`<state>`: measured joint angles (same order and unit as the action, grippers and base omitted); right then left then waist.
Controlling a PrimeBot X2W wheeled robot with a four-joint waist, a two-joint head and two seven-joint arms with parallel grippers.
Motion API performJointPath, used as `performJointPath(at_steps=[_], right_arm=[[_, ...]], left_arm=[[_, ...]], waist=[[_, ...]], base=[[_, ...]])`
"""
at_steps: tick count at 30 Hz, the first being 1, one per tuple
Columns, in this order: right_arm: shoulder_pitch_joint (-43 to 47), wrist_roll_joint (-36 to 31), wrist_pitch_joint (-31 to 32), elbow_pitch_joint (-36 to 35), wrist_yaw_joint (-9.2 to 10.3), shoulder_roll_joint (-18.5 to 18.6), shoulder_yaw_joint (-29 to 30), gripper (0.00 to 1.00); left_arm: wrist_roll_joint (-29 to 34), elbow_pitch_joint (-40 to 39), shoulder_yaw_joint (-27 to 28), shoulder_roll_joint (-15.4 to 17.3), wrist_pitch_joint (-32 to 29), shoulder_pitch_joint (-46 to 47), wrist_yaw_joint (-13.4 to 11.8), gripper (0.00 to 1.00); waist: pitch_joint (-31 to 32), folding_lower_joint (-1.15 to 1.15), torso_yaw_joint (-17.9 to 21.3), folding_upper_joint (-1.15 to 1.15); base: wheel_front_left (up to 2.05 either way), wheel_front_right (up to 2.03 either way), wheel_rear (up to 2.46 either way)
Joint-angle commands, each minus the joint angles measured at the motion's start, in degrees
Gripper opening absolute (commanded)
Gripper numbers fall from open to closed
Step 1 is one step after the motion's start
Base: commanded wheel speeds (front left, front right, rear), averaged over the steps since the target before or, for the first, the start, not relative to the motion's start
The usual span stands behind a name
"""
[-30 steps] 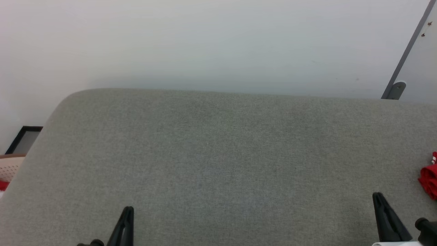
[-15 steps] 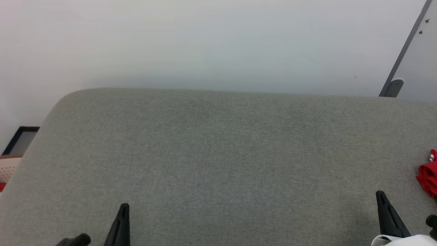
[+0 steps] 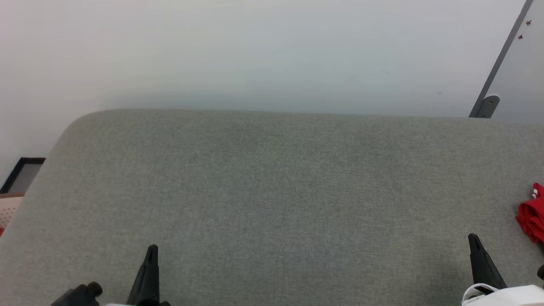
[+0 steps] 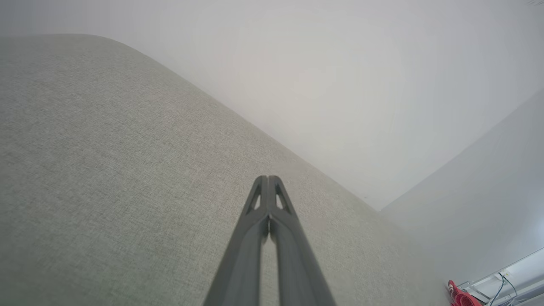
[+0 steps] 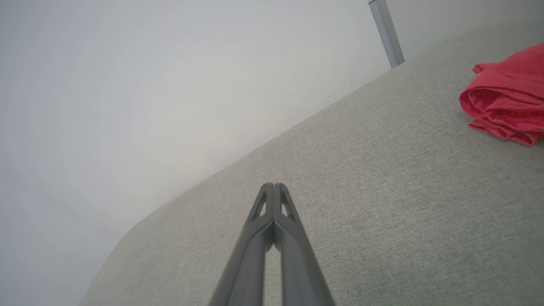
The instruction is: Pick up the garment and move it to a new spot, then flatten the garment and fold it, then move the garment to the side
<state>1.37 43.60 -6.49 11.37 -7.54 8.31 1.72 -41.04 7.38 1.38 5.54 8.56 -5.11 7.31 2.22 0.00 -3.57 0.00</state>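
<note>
The garment (image 3: 533, 214) is a bunched red jersey with a bit of white trim, lying at the far right edge of the grey fabric surface (image 3: 272, 191). It appears as a red folded heap (image 5: 505, 97) in the right wrist view and as a small red scrap (image 4: 461, 296) in the left wrist view. My right gripper (image 3: 473, 239) hovers low over the surface, left of the garment, shut and empty. My left gripper (image 3: 151, 250) sits at the lower left, also shut and empty. Both pairs of fingertips meet in the wrist views (image 4: 268, 180) (image 5: 274, 188).
A pale wall stands behind the grey surface. A grey metal post (image 3: 493, 80) leans at the back right. At the far left edge, beyond the surface, are a dark frame (image 3: 21, 174) and a perforated pale basket (image 3: 6, 208).
Both grippers have closed from slightly open to fully shut. The head camera has shifted a little, so the whole scene has slid slightly left and up.
</note>
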Motion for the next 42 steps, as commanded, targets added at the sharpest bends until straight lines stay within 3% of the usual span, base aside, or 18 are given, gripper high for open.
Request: performJointPath(at_steps=[1,42], right_arm=[[-1.9,2.4,0.4,-0.5,0.02,0.0,0.6,0.0],[-5.1,27.0,7.2,1.1,0.05,-2.9,2.9,0.0]], left_arm=[[-2.4,-0.4,0.3,0.2,-0.5,1.6,0.1,0.0],[-29.3,3.2,1.9,-0.6,-7.5,6.8,0.2,0.0]], waist=[[0.0,0.0,0.1,0.0],[-1.1,0.0,1.6,0.0]], base=[[0.0,0.0,0.0],[0.0,0.0,0.0]])
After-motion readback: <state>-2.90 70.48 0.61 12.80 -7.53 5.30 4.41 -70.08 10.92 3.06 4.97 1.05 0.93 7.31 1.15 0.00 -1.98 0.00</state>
